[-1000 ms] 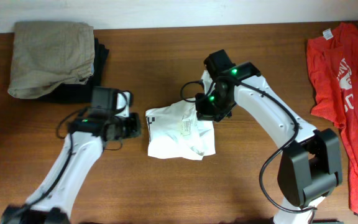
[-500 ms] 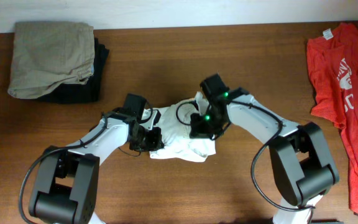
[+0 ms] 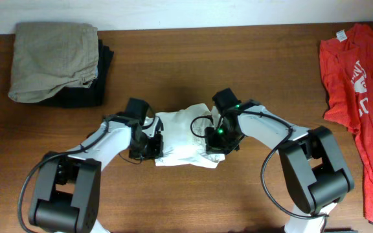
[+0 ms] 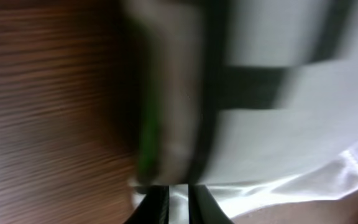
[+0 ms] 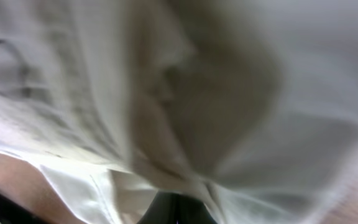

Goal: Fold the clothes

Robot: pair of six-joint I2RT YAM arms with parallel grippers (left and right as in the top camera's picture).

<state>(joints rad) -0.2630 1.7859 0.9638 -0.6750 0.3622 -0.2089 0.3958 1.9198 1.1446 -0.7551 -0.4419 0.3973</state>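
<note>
Now: left gripper [image 3: 150, 144] and right gripper [image 3: 214, 140] each pinch shut on an edge of the shirt [image 3: 181, 137], bunched on the table [image 3: 238, 194] between them (wrist views blurred). I'd lift both evenly, keeping cloth taut, then lay it flat

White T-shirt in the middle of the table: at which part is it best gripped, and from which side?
Take the white T-shirt at its two outer edges, the left gripper from the left, the right gripper from the right. It lies bunched between them, and only its edges look thin enough to pinch.
</note>
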